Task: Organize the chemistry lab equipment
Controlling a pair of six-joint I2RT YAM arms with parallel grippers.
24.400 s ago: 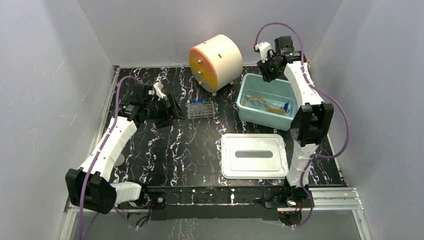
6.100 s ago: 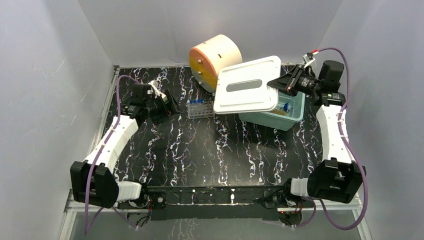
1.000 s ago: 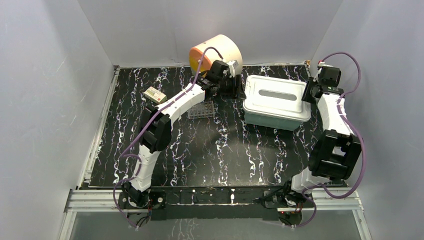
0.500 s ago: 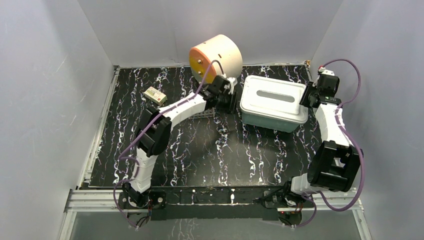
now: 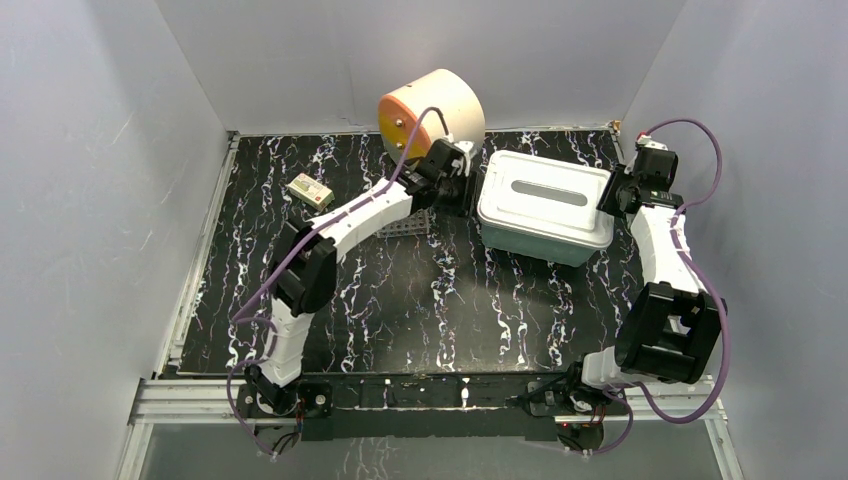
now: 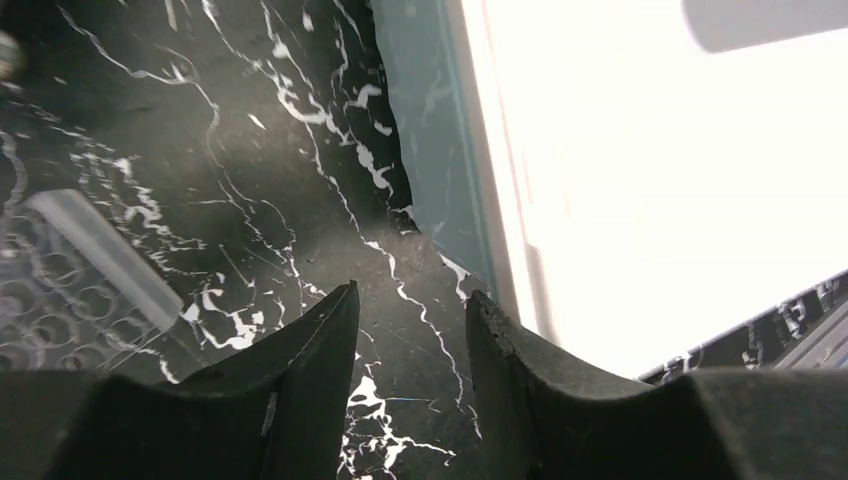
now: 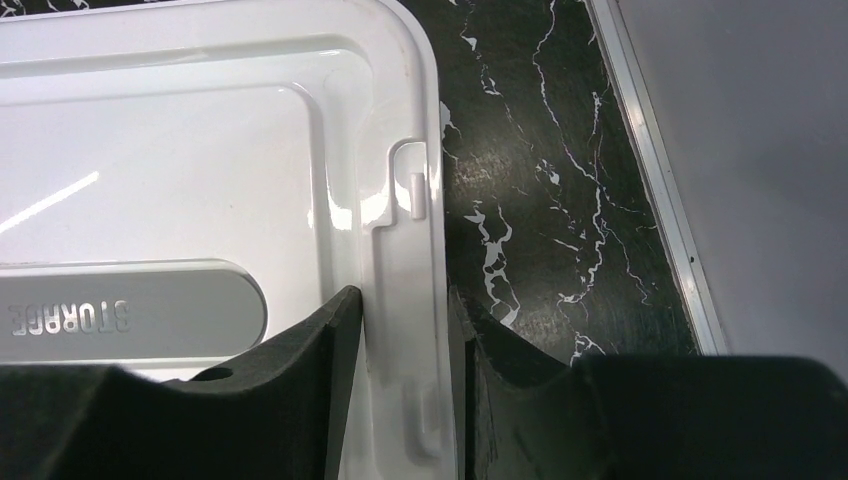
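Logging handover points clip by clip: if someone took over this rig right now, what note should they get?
Left gripper: open, empty, low over the table beside the teal tub.
Right gripper: shut on the right rim of the white lid.
Things: the lid sits on the tub and hides its contents. The clear tube rack and a small cream box lie on the table outside the tub.
Done: tub covered.
Left: release the lid, probably after checking it is seated. The rack and box likely need placing.
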